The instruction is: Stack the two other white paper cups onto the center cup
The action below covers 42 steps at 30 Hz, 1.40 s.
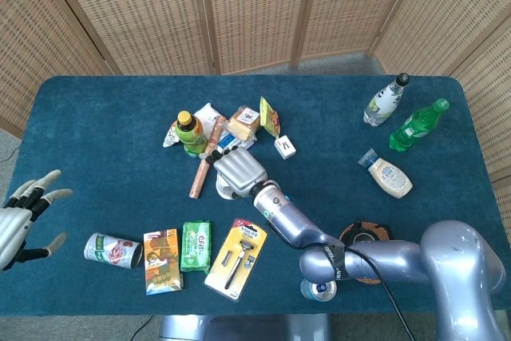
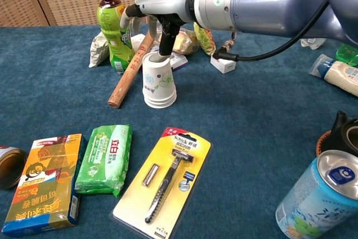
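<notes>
Matt paper cups [image 2: 158, 82], glossy metal right hand [image 2: 162, 9]

Two cams, same cluttered table

My head view looks steeply down over the whole blue table [image 1: 104, 109]; chest view sits low and close, facing across it. Both catch the stacked cups [image 2: 157, 82], razor pack [image 1: 236, 257] and right hand [image 2: 159, 18].
</notes>
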Motion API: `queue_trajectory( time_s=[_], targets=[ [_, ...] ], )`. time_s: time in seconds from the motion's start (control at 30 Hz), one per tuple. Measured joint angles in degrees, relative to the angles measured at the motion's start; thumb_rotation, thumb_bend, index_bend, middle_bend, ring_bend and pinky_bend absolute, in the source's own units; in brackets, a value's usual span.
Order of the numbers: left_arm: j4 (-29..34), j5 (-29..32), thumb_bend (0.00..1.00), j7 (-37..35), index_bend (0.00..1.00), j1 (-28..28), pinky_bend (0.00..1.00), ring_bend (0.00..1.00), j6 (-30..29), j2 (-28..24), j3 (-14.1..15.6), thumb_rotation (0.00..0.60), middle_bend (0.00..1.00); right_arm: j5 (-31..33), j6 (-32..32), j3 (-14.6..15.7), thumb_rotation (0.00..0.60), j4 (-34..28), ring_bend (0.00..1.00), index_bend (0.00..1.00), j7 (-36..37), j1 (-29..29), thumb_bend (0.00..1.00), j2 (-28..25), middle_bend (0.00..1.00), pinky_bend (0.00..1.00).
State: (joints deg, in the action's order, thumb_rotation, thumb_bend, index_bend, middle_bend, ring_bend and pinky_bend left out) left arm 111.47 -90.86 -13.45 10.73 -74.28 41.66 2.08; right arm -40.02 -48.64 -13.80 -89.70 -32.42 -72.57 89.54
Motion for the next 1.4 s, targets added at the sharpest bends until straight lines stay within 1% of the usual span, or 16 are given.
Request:
queue_trajectory(
  time_s=[0.17, 0.27, 0.37, 0.5, 0.7, 0.83, 0.93, 1.03, 1.2, 1.4],
  targets=[
    [-0.1, 0.0, 0.39, -0.2, 0.18, 0.0, 0.01, 0.0, 0.0, 0.0, 0.0, 0.6, 0.0, -1.3, -1.3, 0.1, 0.6, -1.9, 0.26, 0.11, 0.8, 1.0, 0.38, -1.1, 0.15, 0.33],
    [-0.2, 0.1, 0.39, -0.1, 0.18, -0.1, 0.01, 0.0, -0.3, -0.1, -0.1, 0.6, 0.0, -3.9, -3.0, 0.6, 0.6, -3.7, 0.26, 0.12, 1.7, 2.5, 0.38, -2.4, 0.15, 0.33],
    [-0.1, -0.2, 0.39, 0.2, 0.18, -0.3, 0.01, 0.0, -0.7, 0.0, -0.1, 0.6, 0.0, -8.2, -5.5, 1.6, 0.6, -5.5, 0.26, 0.12, 3.3, 5.1, 0.38, -3.9, 0.15, 0.33],
    [0.0, -0.8, 0.39, 0.3, 0.18, -0.5, 0.01, 0.0, -1.0, 0.0, 0.2, 0.6, 0.0, -15.8, -10.2, 3.3, 0.6, -7.6, 0.26, 0.16, 7.8, 10.2, 0.38, -6.5, 0.16, 0.33],
    [0.5, -1.8, 0.39, 1.3, 0.18, -0.8, 0.01, 0.0, -1.4, 0.1, 0.6, 0.6, 0.0, -27.1, -19.3, 6.0, 0.6, -10.6, 0.26, 0.17, 17.4, 19.7, 0.37, -12.0, 0.17, 0.33],
    [0.8, -2.2, 0.39, 2.5, 0.18, -1.1, 0.01, 0.0, -1.4, 0.3, 1.0, 0.6, 0.0, -32.3, -24.8, 7.8, 0.6, -11.7, 0.26, 0.17, 23.4, 25.8, 0.37, -16.0, 0.18, 0.33],
    [1.1, -2.4, 0.39, 3.6, 0.18, -1.6, 0.01, 0.0, -1.7, 0.5, 1.3, 0.6, 0.0, -34.8, -27.4, 9.1, 0.6, -11.9, 0.26, 0.18, 27.0, 29.6, 0.37, -18.4, 0.18, 0.33],
    [1.3, -2.4, 0.39, 4.8, 0.18, -2.3, 0.01, 0.0, -2.3, 0.9, 1.7, 0.6, 0.0, -36.9, -29.7, 10.5, 0.6, -11.5, 0.26, 0.18, 30.0, 33.1, 0.36, -19.7, 0.18, 0.33],
    [1.7, -2.1, 0.39, 6.5, 0.17, -3.3, 0.01, 0.0, -3.0, 1.6, 2.2, 0.6, 0.0, -40.4, -33.5, 13.3, 0.6, -8.7, 0.26, 0.18, 32.8, 39.0, 0.34, -19.9, 0.17, 0.33],
    [2.0, -2.0, 0.39, 8.1, 0.17, -4.4, 0.02, 0.0, -4.4, 2.7, 2.5, 0.6, 0.0, -41.9, -37.5, 15.0, 0.6, -3.7, 0.25, 0.18, 34.4, 45.3, 0.34, -19.0, 0.17, 0.33]
  ],
)
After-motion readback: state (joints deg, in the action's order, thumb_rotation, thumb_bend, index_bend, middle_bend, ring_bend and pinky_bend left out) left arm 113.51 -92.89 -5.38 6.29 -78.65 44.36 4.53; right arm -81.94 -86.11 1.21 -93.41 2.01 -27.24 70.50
